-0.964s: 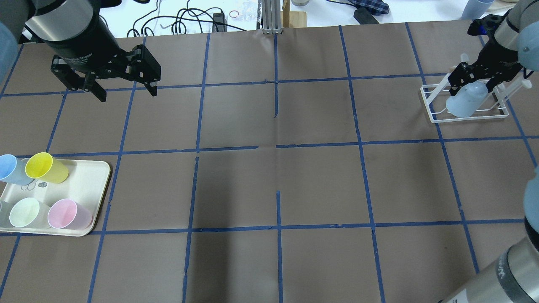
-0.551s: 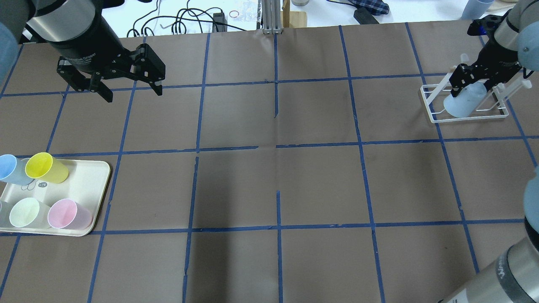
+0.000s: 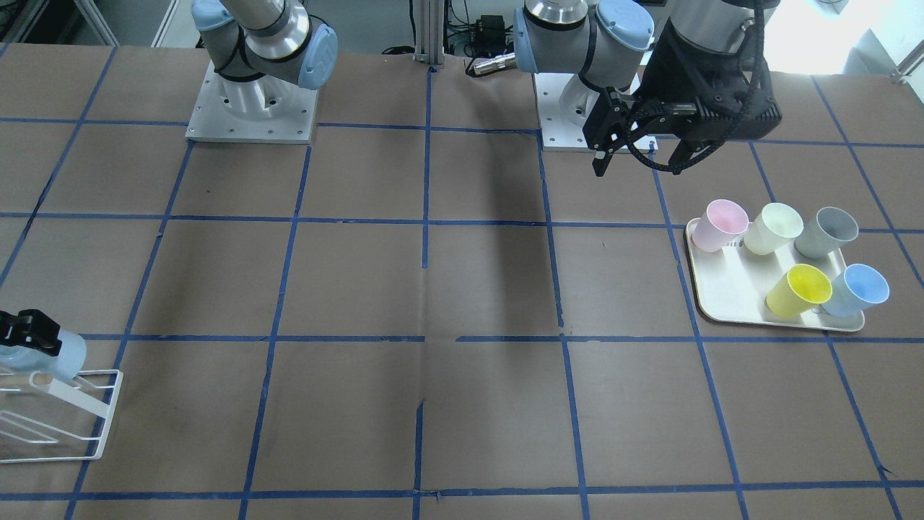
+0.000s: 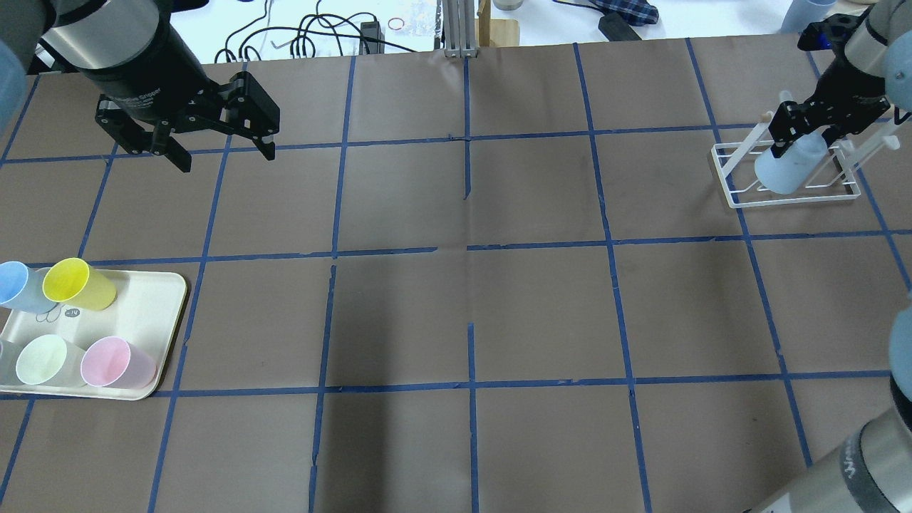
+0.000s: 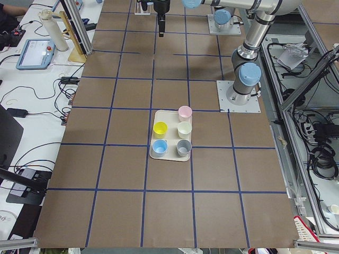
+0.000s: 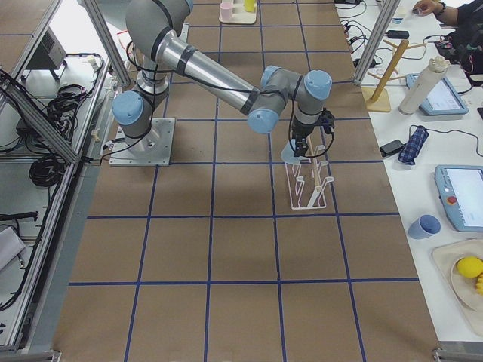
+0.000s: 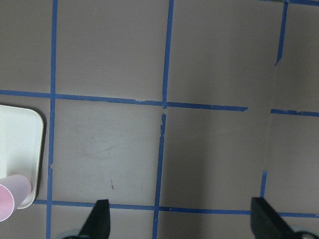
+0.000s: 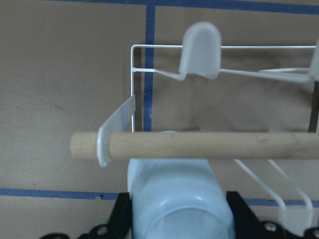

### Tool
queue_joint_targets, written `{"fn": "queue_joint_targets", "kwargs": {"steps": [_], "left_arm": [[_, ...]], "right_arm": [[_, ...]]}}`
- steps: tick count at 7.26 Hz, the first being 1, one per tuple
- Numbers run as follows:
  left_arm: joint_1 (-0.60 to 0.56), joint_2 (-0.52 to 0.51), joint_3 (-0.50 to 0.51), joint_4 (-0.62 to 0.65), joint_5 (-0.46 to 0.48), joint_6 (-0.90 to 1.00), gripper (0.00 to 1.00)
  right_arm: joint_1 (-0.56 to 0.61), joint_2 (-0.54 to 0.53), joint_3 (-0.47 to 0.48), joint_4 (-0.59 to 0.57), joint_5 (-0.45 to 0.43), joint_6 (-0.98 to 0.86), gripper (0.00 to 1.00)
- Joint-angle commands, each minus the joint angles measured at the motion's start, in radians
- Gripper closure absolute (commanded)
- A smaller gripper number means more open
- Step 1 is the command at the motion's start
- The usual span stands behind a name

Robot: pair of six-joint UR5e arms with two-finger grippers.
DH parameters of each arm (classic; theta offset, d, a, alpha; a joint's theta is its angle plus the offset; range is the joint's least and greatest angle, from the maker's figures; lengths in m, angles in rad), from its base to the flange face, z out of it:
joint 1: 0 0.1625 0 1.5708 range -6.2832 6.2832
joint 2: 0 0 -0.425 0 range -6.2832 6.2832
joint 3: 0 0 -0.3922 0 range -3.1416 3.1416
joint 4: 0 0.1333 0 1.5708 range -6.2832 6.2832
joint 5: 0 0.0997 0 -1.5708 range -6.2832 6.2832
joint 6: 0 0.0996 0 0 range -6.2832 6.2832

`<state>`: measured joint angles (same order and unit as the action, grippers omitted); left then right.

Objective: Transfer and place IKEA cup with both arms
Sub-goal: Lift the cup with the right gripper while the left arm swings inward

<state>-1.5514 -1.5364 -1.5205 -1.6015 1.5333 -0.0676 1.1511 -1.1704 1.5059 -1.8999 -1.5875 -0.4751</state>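
The right tool (image 4: pixel 804 142), clenched on the IKEA cup (image 4: pixel 784 174), is over the white rack (image 4: pixel 730 194).

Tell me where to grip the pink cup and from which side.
Grip the pink cup by its upper wall, coming straight down with the left tool. It stands upright, mouth up, at a corner of the tray. The pale green cup crowds one side, so probably put one finger inside and one outside, on the side facing the table's middle.
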Motion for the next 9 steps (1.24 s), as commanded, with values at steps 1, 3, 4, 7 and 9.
{"fn": "queue_joint_targets", "kwargs": {"steps": [1,3,4,7,9], "left_arm": [[0.005,0.002,-0.003,0.000,-0.022,0.000,0.00],[0.005,0.010,-0.023,0.000,-0.024,0.005,0.00],[0.013,0.013,-0.023,-0.001,-0.080,0.032,0.00],[0.077,0.033,-0.050,-0.037,-0.227,0.156,0.00],[0.167,0.048,-0.099,-0.043,-0.359,0.241,0.00]], "right_arm": [[-0.001,-0.084,-0.007,0.063,-0.002,0.001,0.60],[0.001,-0.199,-0.030,0.223,0.000,0.001,0.60],[0.002,-0.253,-0.030,0.276,0.010,0.001,0.60],[0.007,-0.305,-0.017,0.554,0.296,0.009,0.60],[0.007,-0.307,-0.012,0.749,0.546,0.041,0.60]]}}
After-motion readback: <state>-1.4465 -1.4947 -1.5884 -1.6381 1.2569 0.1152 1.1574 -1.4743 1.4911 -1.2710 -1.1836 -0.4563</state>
